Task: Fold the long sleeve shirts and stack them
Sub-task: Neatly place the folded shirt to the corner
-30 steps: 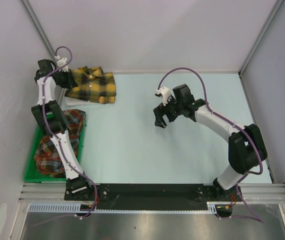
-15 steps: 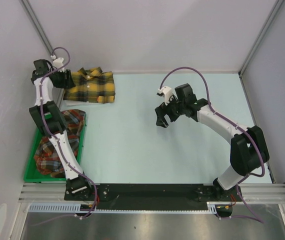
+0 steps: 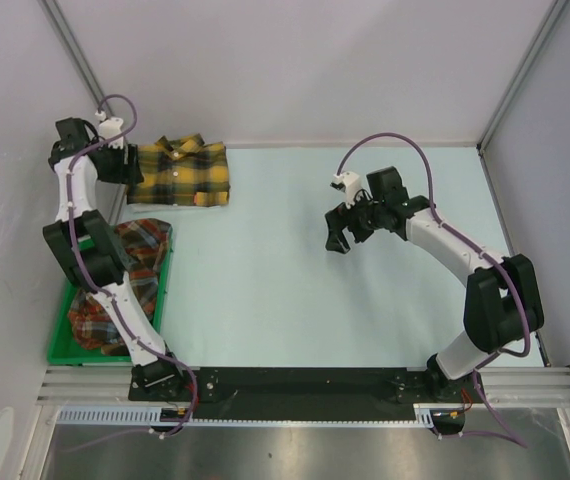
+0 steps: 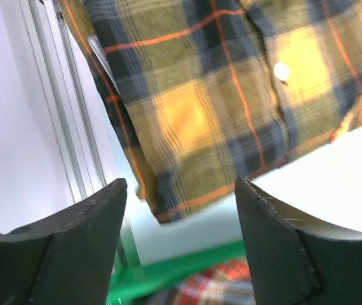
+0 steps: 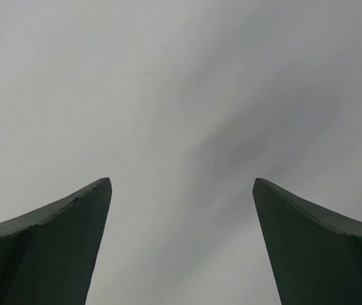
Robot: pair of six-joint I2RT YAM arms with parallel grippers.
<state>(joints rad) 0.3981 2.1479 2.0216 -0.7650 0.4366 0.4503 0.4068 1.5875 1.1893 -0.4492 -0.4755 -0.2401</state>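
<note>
The left pincer stands wide, its two dark fingers well apart with nothing between them. It sits at the far left corner of the table, just beside the left edge of the yellow-and-black plaid shirt. Its wrist view shows what the top view cannot: the shirt's hem up close, thin orange lines through the checks, and one pale button. At the right of that view a white cloth lies under the plaid; whether it is a shirt cannot be told. A metal rail runs along the left of the same view.

From above, the yellow shirt lies folded, collar to the far side. Nearer along the left edge is the green bin, with the red-orange plaid shirt crumpled inside and reaching up to its far rim. The wrist view catches only a corner of each.

The right pincer is also spread wide and grips nothing. The top view places it right of centre, well apart from every shirt. Its own wrist view shows only its two fingers over bare, blurred table.
</note>
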